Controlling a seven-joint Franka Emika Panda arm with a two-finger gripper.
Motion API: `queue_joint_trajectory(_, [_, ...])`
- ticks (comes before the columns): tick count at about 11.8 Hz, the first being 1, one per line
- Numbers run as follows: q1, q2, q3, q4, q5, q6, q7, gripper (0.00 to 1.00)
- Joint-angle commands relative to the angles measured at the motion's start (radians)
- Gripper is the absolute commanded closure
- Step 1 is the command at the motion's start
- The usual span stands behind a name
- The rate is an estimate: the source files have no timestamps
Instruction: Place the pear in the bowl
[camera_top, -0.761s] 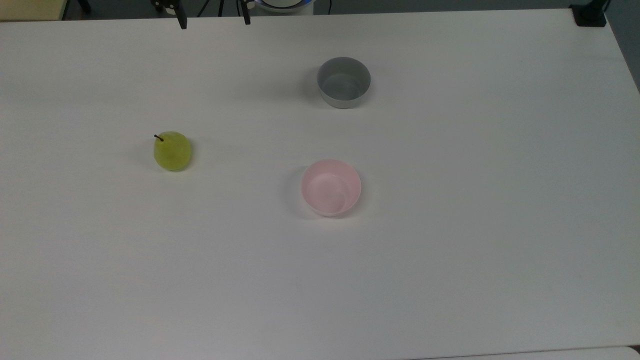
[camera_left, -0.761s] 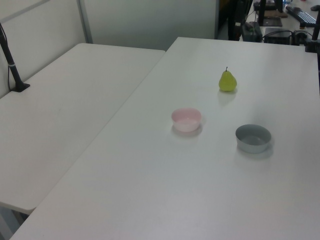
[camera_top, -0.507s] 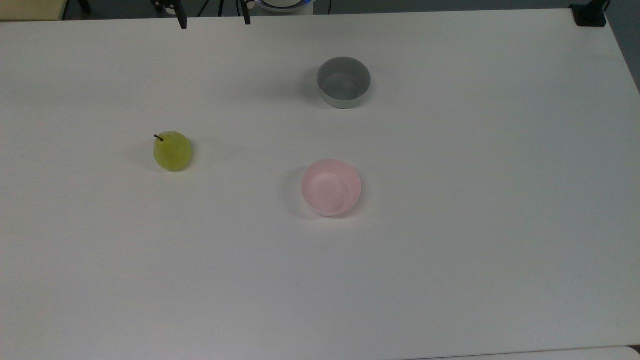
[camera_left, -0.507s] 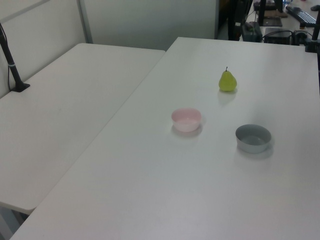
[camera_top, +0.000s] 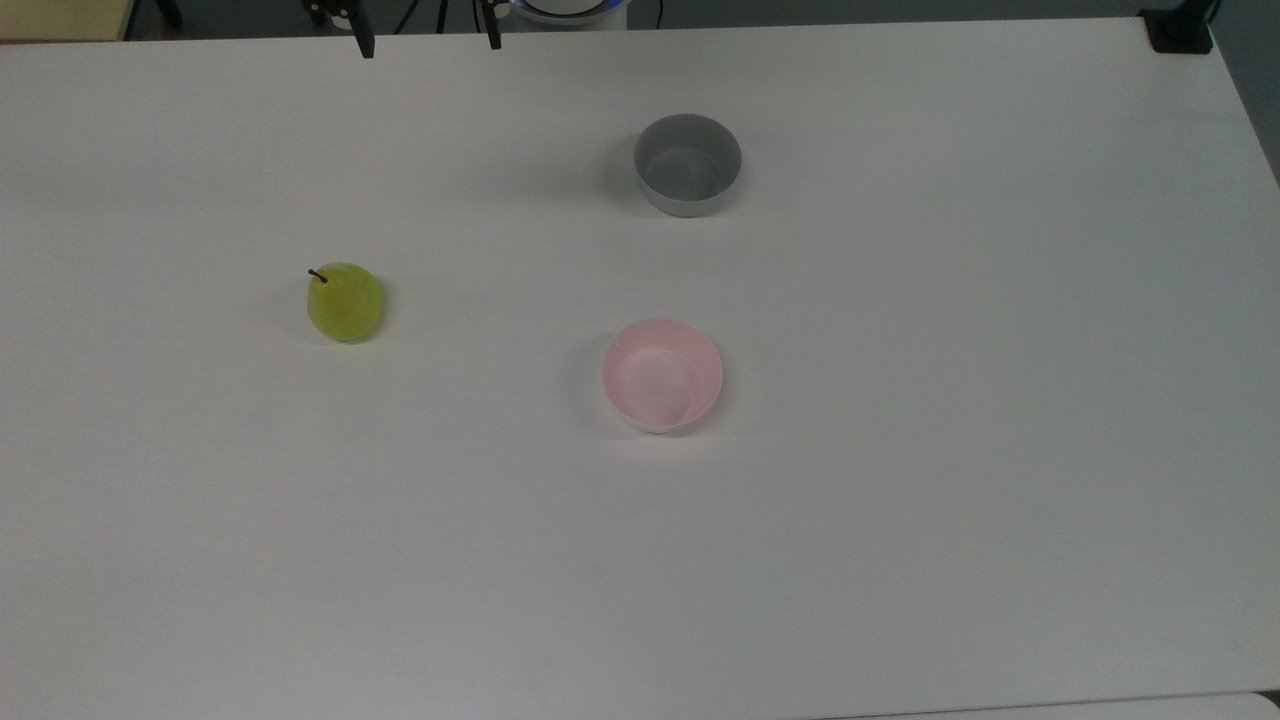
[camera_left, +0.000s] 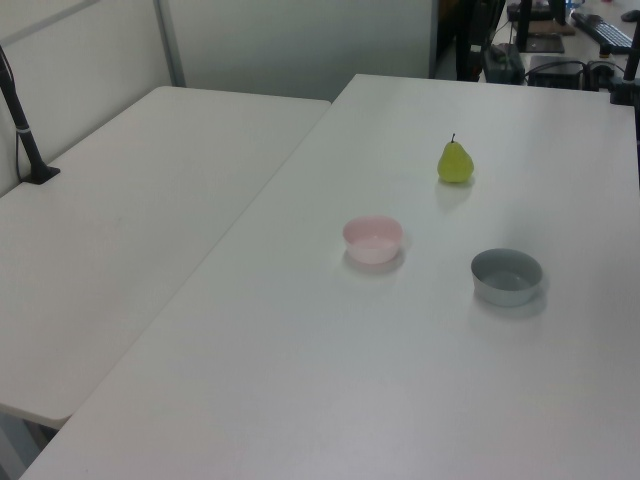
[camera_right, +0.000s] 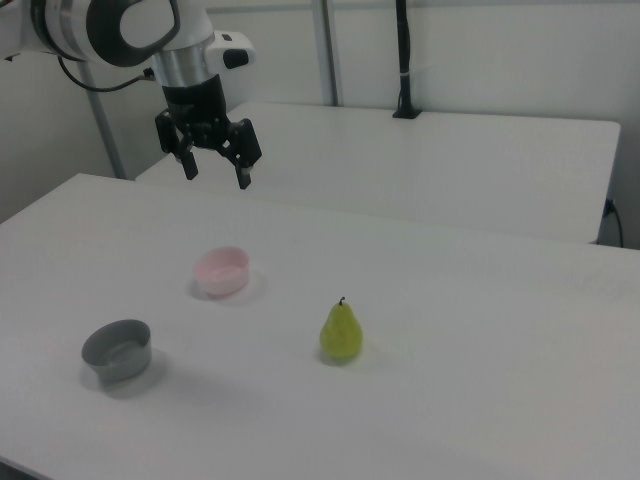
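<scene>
Overhead, gripper (camera_right: 215, 171) gapes, unladen; waxy pear (camera_right: 341, 333) upright; smooth round pink bowl (camera_right: 221, 271).

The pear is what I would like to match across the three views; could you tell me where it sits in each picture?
Top view: the pear stands left of centre, to the top view's left of the pink bowl.
Left view: upper right of centre, beyond the pink bowl.
Right view: near the middle, lower down, to the right view's right of the pink bowl.
Shared landmark: the pink bowl, with the grey bowl close by.
</scene>
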Motion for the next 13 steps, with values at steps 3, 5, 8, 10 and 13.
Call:
queue_joint_trajectory(3, [-0.003, -0.010, 0.000, -0.010, 0.014, 0.007, 0.006, 0.00])
queue_joint_trajectory(5, [-0.005, -0.009, 0.000, -0.009, 0.003, 0.007, -0.020, 0.00])
queue_joint_trajectory(8, [-0.017, -0.009, 0.000, -0.010, 0.002, 0.005, -0.124, 0.00])
queue_joint_trajectory(10, [-0.032, -0.005, 0.000, -0.012, 0.000, 0.005, -0.213, 0.00])
queue_joint_trajectory(13, [-0.055, 0.007, 0.000, -0.015, 0.000, 0.005, -0.308, 0.00])
